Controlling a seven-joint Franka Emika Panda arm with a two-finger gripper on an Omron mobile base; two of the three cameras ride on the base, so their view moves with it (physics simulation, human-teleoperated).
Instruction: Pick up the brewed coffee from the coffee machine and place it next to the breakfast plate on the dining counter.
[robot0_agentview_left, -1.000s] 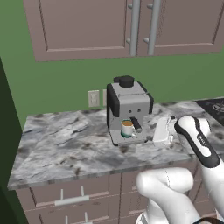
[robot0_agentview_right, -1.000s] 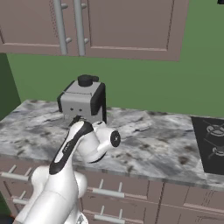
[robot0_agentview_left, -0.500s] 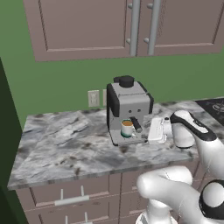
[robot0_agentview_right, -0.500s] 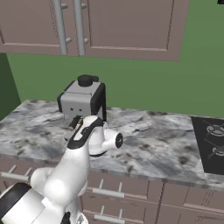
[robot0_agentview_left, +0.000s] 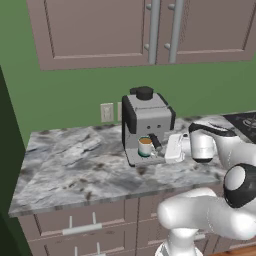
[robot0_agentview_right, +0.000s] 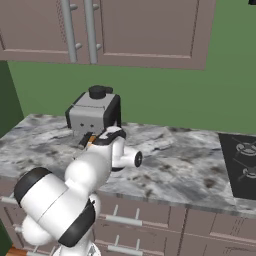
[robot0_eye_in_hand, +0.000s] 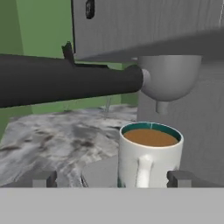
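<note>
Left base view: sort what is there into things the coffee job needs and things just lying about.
Needed for the job:
- mug of brewed coffee
- coffee machine
- end effector, open beside the mug

Just there:
- wall outlet
- stovetop
- upper cabinets
- marble worktop

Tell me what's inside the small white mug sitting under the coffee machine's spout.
Brown coffee fills the small white mug nearly to its teal inner rim. In the hand view, the mug's bottom and the tray beneath it are hidden by the gripper.
</note>
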